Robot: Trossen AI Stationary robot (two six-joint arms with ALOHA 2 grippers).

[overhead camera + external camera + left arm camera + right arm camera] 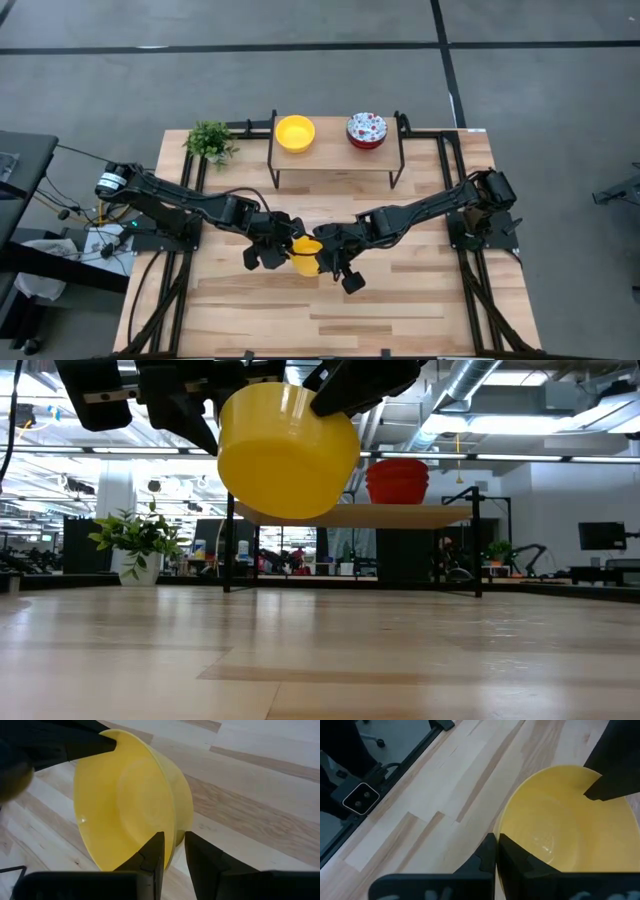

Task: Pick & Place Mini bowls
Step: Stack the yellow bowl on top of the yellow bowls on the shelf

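Above the table: a yellow bowl [288, 452] hangs in the air, tilted, clear of the boards, with both grippers on its rim.
Left gripper [173, 851]: fingers closed on the bowl's rim, the thin wall pinched between them; the bowl's hollow faces this wrist.
Right gripper [497, 851]: fingers pressed together at the opposite rim; they seem to nip the edge, though the contact itself is hard to make out.
Held bowl [306, 255] from above: it sits between the two grippers, about mid-table, toward the front of the shelf.
Shelf [335, 160]: a small raised wooden board on dark legs at the table's far side.
Bowls on shelf: a second yellow bowl [294, 133] toward the left, a floral bowl [366, 130] toward the right, well apart from each other.
Plant [210, 141]: small, green, potted, at the far left corner of the table, beside the shelf.
Table [400, 300]: pale wood planks in mixed light tones, framed by dark rails; the near part lies bare.
Floor: grey, with dark lines, all around the table.
Room: seen from table height, a wide hall with bright ceiling lights, exposed ducts, and desks and equipment far behind.
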